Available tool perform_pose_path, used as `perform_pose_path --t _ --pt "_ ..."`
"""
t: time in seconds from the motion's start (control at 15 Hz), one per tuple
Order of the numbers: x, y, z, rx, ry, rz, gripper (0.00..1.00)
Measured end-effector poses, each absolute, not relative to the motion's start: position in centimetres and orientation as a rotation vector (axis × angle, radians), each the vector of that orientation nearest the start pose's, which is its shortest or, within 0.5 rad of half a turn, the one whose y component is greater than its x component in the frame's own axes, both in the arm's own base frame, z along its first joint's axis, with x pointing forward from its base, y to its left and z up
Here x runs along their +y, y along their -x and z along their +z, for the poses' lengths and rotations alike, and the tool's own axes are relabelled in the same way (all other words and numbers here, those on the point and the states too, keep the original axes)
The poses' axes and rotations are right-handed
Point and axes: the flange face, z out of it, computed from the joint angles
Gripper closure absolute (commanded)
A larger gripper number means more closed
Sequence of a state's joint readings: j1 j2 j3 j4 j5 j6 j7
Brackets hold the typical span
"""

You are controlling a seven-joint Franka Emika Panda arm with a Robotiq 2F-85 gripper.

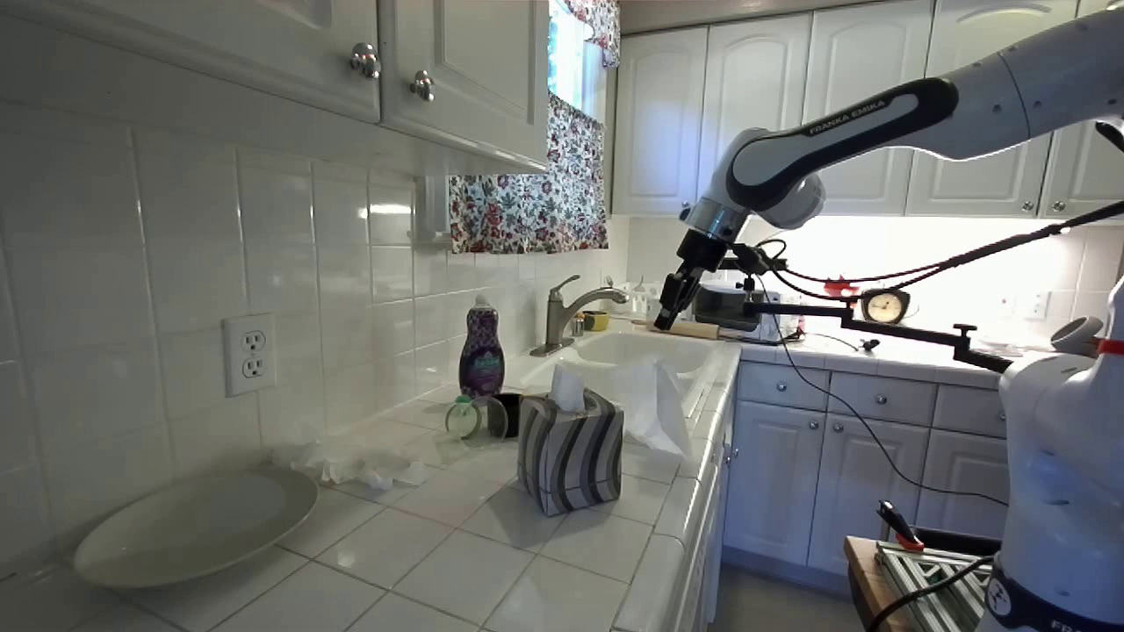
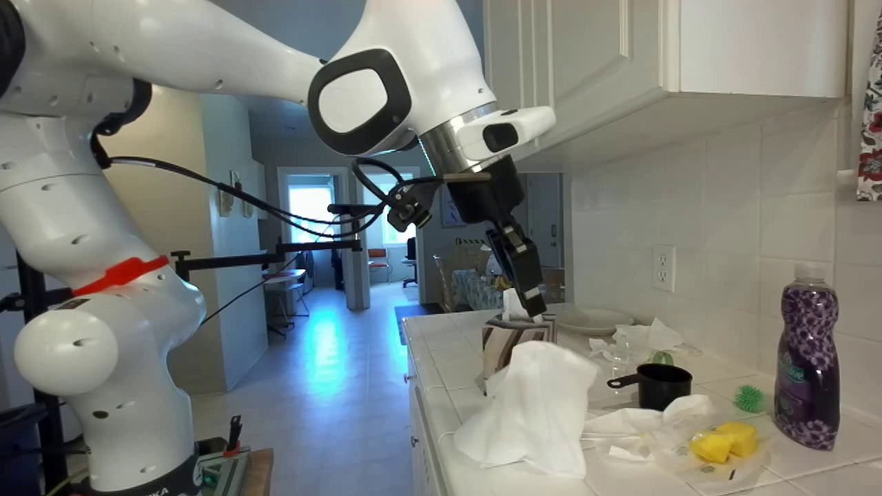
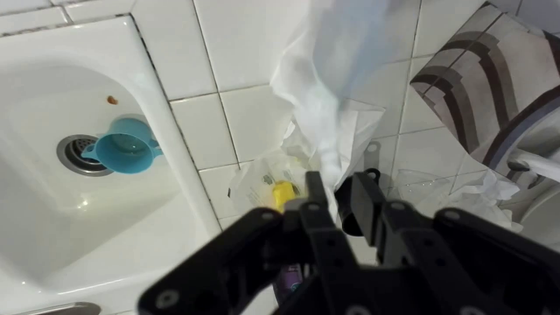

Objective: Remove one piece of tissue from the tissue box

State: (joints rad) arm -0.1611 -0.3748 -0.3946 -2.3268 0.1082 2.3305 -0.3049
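On the tiled counter (image 1: 470, 557), in an exterior view, the striped tissue box (image 1: 571, 458) stood upright, long axis vertical, its tissue tuft (image 1: 568, 390) pointing up; beyond it to the right the loose tissue sheet (image 1: 652, 408) was tented below the gripper (image 1: 665, 321). The step looked to be release, best done with jaws held apart until the sheet lay flat, then a straight rise clear of the tuft. In an exterior view with the black handled cup (image 2: 664, 388) on the right, the sheet peaked under the jaws with a gap between, its creased length roughly upright; whether it touched the counter could not be told. In the wrist view the jaws stood partly apart and seemed to hold nothing, while the blurred sheet showed between the sink (image 3: 181, 170) and the box, long axis running toward the gripper; any closing or sideways swing then would risk snagging it.
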Motion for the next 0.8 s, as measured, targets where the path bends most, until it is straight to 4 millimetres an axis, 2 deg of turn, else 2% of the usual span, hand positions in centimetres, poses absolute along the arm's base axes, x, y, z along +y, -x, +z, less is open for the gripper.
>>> perform_pose_path --t 0.4,0.8 --pt "-26.28 -39.92 50.97 0.471 2.974 -0.621 0.01" --pt "-25.29 -39.97 51.20 0.432 2.970 -0.538 0.00"
